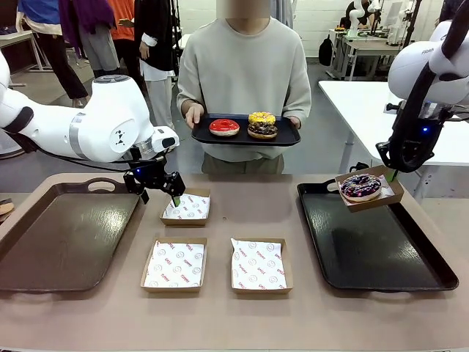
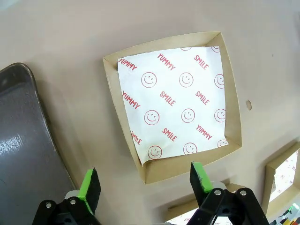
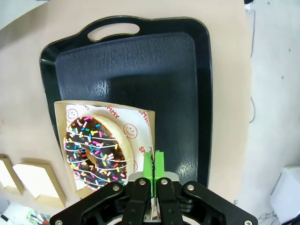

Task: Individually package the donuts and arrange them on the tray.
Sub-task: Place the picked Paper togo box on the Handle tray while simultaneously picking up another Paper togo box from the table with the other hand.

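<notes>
One boxed donut hangs from a thin edge pinch; three more wait unpacked.
Closest in, the right gripper (image 3: 153, 161) is clamped narrow on the rim of a paper box (image 3: 58, 123). The purple sprinkled donut (image 3: 93, 150) lies beside its fingers and the black tray (image 3: 140, 61) is below, so the loaded box could slip or tip before landing. The left gripper (image 2: 144, 172) is spread wide just above an empty lined box (image 2: 233, 98); dipping low might crush a wall. Beyond, a person holds a dark tray (image 1: 289, 137) with a red donut (image 1: 224, 127), a yellow donut (image 1: 261, 117) and a chocolate donut (image 1: 262, 130).
</notes>
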### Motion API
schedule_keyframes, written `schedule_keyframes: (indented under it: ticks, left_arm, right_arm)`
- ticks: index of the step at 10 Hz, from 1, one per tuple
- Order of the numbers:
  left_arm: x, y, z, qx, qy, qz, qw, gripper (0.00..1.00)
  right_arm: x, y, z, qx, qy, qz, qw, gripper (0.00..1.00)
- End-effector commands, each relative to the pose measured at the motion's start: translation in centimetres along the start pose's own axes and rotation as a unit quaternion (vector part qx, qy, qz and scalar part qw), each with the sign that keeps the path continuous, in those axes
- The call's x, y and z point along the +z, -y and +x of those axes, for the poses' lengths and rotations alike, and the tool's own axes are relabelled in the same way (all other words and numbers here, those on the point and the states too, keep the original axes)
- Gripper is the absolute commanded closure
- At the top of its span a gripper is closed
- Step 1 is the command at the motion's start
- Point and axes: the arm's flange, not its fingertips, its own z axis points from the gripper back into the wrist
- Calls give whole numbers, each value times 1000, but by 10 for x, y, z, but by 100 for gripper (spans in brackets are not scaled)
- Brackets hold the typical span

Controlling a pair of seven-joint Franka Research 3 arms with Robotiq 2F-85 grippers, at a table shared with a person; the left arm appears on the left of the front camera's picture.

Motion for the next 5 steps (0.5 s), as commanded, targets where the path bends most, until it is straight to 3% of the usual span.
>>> schedule_keyframes:
  ticks: [1,5]
  left_arm:
    - [3,-2,-2,-2,1,1,1000,0]
    - [-3,2,16,19,11,31,999,0]
  right_arm:
    - [-4,-5,7,7,2,-13,1000,99]
    - [-34,-11,30,24,16,-9,1000,99]
